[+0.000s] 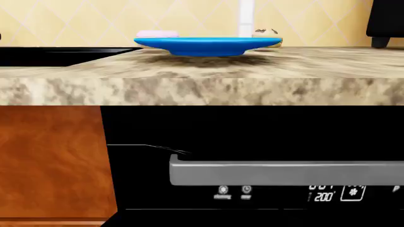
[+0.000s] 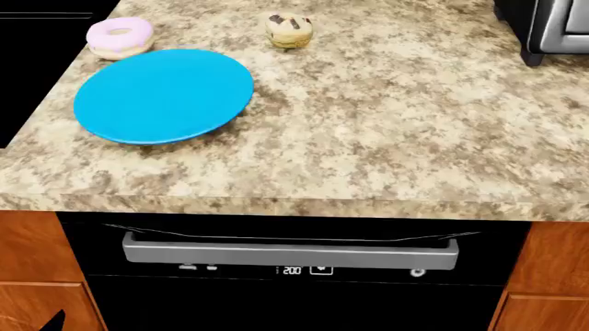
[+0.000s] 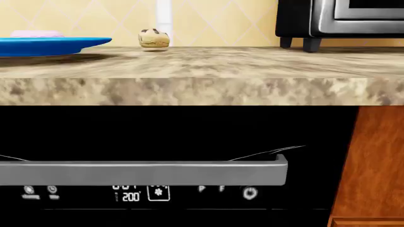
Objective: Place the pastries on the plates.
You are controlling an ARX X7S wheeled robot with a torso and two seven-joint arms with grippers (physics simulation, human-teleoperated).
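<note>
Pink doughnut [image 2: 121, 36], grippers unseen

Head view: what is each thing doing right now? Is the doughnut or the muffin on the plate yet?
Doughnut: on the counter behind the plate, not on it.
Muffin: upright on the counter, apart from the plate.
Blue plate: flat on the counter, empty.
Oven door: shut, display reads 200.
Counter: holds the plate and both pastries.
Grippers: not in view.
</note>
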